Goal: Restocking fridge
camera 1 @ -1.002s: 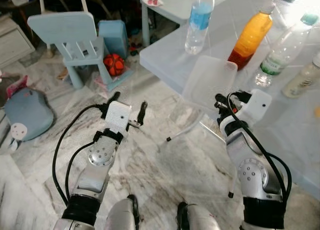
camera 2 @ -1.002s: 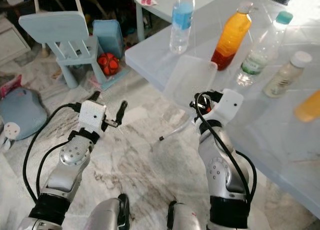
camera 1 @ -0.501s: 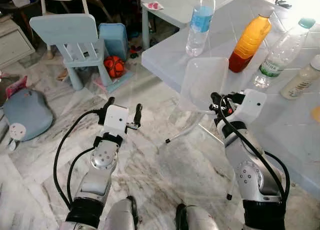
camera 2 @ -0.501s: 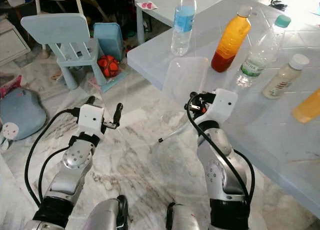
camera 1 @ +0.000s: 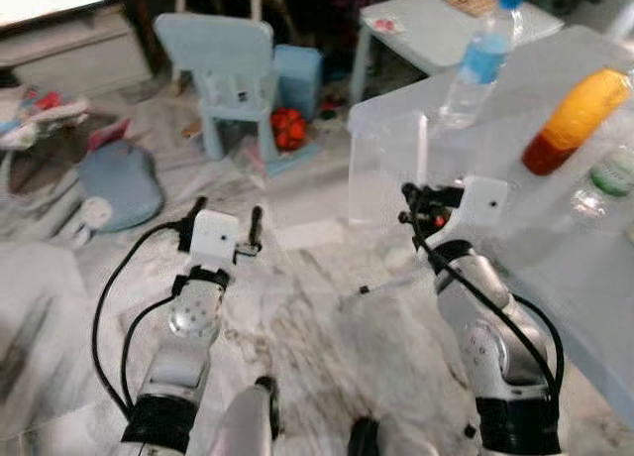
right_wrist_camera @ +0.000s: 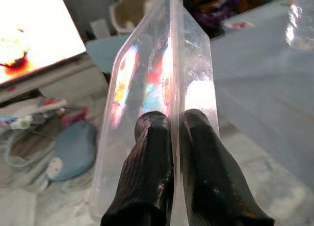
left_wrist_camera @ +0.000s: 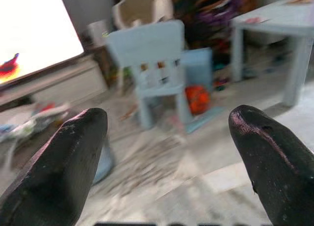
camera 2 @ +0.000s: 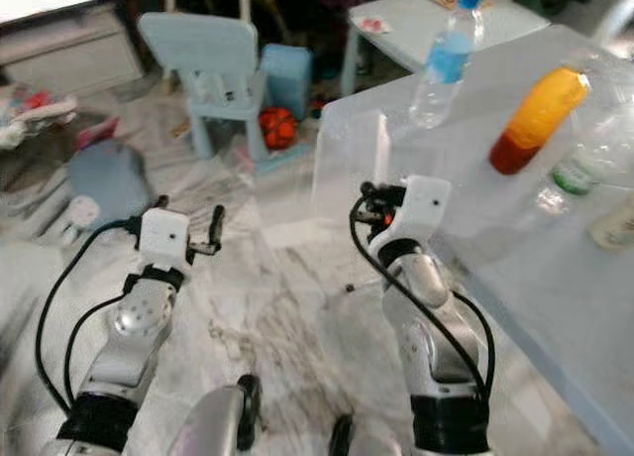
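My right gripper (right_wrist_camera: pixel 175 130) is shut on the rim of a clear plastic tray (camera 1: pixel 384 169), which stands upright beside the corner of the pale blue table (camera 1: pixel 555 248). In the right wrist view both fingers (right_wrist_camera: pixel 147 172) pinch the thin tray wall (right_wrist_camera: pixel 167 64). On the table stand a water bottle with a blue label (camera 1: pixel 480 59), an orange juice bottle (camera 1: pixel 575 124) and a clear bottle with a green label (camera 1: pixel 606 178). My left gripper (camera 1: pixel 228 208) is held over the marble floor, open, with nothing between its fingers (left_wrist_camera: pixel 64 172).
A light blue child's chair (camera 1: pixel 228 69), a blue box (camera 1: pixel 297 74) and an orange ball (camera 1: pixel 287 127) stand ahead on the floor. A grey-blue rounded object (camera 1: pixel 119 183) lies at the left. A small table (camera 1: pixel 446 20) is behind. A bright screen (left_wrist_camera: pixel 34 34) glows at the far left.
The whole picture has shifted and blurred, so the camera has turned left. My right gripper keeps its hold on the tray, and the left stays open.
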Motion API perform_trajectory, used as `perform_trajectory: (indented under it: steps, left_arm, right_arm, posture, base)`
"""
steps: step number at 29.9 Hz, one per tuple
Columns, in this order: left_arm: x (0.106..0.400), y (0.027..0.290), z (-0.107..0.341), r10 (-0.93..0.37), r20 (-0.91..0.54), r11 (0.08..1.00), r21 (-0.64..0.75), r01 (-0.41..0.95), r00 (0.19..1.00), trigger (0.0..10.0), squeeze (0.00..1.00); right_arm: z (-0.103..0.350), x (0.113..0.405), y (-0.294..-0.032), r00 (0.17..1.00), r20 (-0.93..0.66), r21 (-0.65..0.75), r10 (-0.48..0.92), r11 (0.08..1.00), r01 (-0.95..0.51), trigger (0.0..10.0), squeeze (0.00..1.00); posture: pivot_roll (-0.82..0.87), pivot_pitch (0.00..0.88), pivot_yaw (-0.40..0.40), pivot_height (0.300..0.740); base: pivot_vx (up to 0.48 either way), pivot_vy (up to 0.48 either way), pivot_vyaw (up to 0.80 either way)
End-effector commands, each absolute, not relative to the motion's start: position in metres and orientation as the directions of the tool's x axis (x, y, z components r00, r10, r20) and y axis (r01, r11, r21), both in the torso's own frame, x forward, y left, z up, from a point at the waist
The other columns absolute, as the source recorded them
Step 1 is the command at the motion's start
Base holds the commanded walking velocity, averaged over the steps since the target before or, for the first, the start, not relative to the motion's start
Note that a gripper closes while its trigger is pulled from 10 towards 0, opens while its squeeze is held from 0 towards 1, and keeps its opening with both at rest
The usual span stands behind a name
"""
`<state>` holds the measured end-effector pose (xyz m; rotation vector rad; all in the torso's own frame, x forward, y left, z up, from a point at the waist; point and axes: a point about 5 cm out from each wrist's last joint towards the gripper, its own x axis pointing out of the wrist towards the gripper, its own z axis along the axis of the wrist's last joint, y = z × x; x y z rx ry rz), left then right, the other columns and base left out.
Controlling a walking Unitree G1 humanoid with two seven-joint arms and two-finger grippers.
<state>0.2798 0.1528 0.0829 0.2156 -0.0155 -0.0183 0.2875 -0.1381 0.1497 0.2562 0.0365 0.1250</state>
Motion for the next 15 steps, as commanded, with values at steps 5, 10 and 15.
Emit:
perform_trajectory:
  steps: [5,10,15]
  left_arm:
    - [0.269,0.18,0.089,0.103,0.019,0.979,0.175,-0.105,0.994,10.0,0.0]
    - [0.264,0.184,0.085,0.142,0.011,0.97,0.196,-0.142,0.99,10.0,0.0]
    - [0.266,0.182,0.087,0.132,0.013,0.973,0.192,-0.132,0.991,10.0,0.0]
  right_arm:
    - [0.149,0.285,-0.136,0.986,-0.008,0.255,0.168,0.954,-0.16,10.0,0.0]
    - [0.151,0.289,-0.119,0.971,0.011,0.25,0.237,0.94,-0.233,10.0,0.0]
    - [0.152,0.291,-0.119,0.971,0.018,0.243,0.24,0.941,-0.237,10.0,0.0]
  posture:
    - [0.09,0.086,-0.012,0.74]
    - [0.1,0.085,-0.019,0.74]
    - [0.11,0.084,-0.02,0.74]
  base:
    - [0.0,0.0,0.8]
    - [0.0,0.0,0.8]
    - [0.0,0.0,0.8]
